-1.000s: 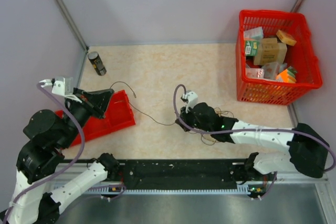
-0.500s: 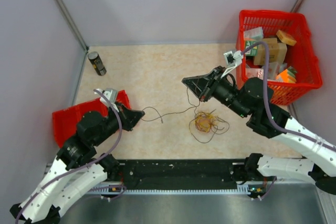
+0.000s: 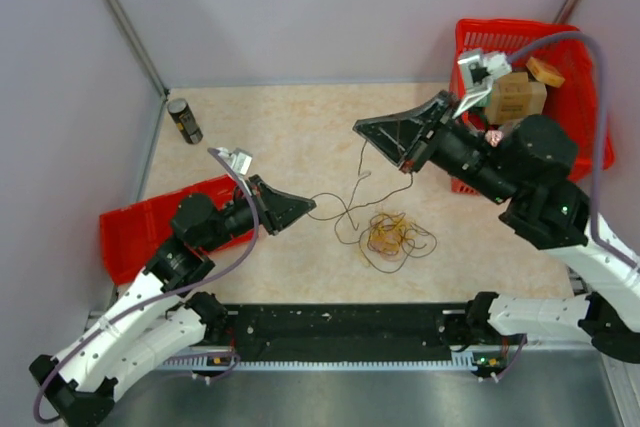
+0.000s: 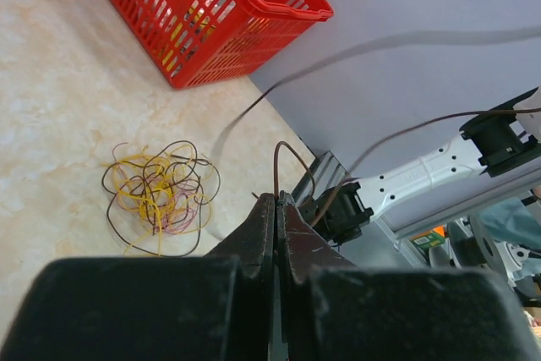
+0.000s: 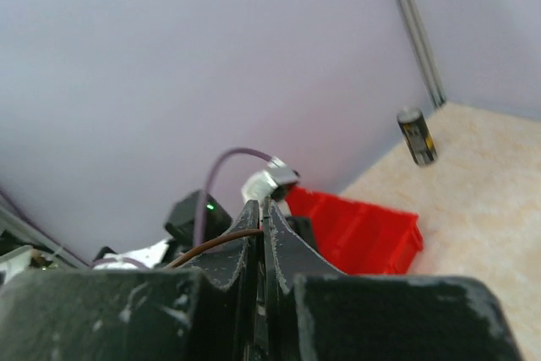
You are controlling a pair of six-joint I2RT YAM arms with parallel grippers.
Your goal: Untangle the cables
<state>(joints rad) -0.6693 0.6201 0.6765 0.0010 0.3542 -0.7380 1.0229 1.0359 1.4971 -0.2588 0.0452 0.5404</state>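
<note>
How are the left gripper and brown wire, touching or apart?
Touching. Left wrist view shows the left gripper pinching the brown wire, which emerges between its fingertips.

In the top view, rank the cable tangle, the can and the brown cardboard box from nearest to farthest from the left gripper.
From the left gripper, shut on a brown wire:
1. Cable tangle, just to its right.
2. Can, back-left corner.
3. Brown cardboard box, in the red basket at far right.
</note>
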